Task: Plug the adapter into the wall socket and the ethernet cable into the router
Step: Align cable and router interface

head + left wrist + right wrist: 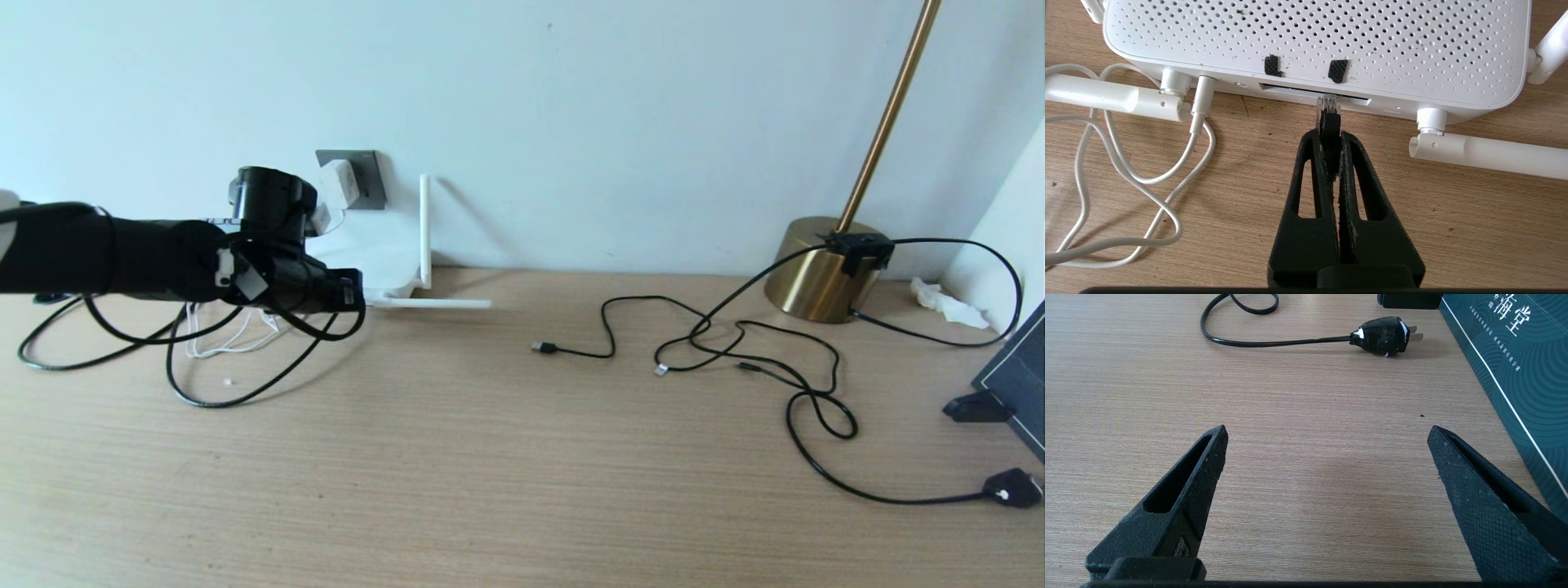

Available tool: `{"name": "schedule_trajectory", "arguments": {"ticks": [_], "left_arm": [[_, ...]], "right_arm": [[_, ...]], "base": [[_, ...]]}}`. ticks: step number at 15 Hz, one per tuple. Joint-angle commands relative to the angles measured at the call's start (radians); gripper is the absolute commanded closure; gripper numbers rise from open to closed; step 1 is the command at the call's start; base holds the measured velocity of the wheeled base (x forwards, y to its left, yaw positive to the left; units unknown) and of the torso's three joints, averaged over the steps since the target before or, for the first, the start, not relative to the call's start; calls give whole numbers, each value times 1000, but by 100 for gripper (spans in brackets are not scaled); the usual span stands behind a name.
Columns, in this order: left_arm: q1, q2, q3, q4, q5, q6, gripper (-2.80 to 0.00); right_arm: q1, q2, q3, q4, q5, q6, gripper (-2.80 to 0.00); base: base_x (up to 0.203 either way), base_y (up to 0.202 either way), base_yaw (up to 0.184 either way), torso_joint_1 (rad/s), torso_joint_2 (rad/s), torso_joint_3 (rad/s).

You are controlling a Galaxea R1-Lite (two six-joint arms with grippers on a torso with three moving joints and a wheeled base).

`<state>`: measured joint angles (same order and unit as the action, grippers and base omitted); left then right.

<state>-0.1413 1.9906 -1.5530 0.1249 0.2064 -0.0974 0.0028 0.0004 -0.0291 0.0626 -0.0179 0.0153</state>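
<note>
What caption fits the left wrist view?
Left end effector shut on the ethernet cable's clear plug, its tip at the router's port slot.

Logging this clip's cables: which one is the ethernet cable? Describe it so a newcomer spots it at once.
Find the white router below the wall socket, on the robot's left. The left gripper holds the ethernet cable at the router's port slot. Unlike the white cord and metal-tipped black cables, it ends in a clear plastic clip plug.

A brass lamp base is seen on the wooden worktop far from the fingers. Black USB-tipped cables are strewn before it; a black two-pin plug lies nearer than them, beside a teal box.
</note>
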Motion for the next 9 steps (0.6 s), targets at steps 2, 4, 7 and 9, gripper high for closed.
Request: {"name": "schedule_trajectory", "arguments": {"ticks": [2,4,7,9], "left_arm": [[0,1,-4,3,-39,-38,0],[2,2,-3,4,-44,-49,0],[2,4,-4,1,-44,-62,0],[2,4,-3,-1,-44,-62,0]], "right_arm": [[0,1,0,0,1,0,-280],[0,1,0,0,1,0,-280],[0,1,0,0,0,0,-280],[0,1,0,0,0,0,-280]], "base": [[0,0,0,0,0,0],[0,0,0,0,0,0],[0,0,0,0,0,0],[0,0,0,0,0,0]]}}
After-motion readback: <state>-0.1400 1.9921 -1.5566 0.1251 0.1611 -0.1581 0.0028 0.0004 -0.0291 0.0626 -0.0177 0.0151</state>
